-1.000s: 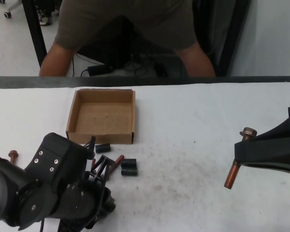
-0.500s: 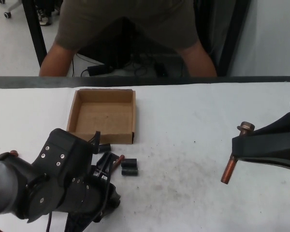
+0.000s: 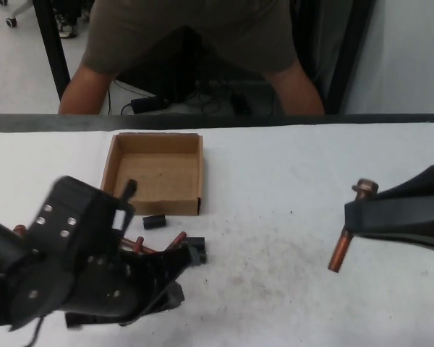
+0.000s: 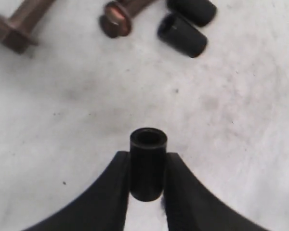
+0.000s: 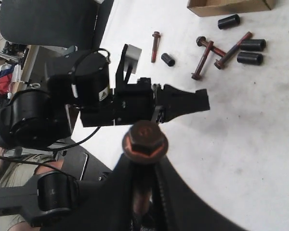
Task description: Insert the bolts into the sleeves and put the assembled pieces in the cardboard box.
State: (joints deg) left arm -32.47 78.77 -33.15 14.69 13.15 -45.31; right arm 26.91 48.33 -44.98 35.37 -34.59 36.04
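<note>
Alignment is deciding this step, I am judging: the bolt [image 3: 340, 251] tip should be meeting the sleeve [image 4: 148, 166] bore straight. Left fingers [image 4: 108, 192], low at 8 o'clock on the table [image 3: 289, 181], are pinching the sleeve. Right fingers [image 5: 183, 202] are clamping the tilted bolt at 3 o'clock. The box [image 3: 152, 205] is sitting at 11 o'clock.

bright, even indoor light, white bench [image 3: 289, 217] evenly lit, soft faint shadows beside the loose bolts [image 4: 116, 19]
</note>
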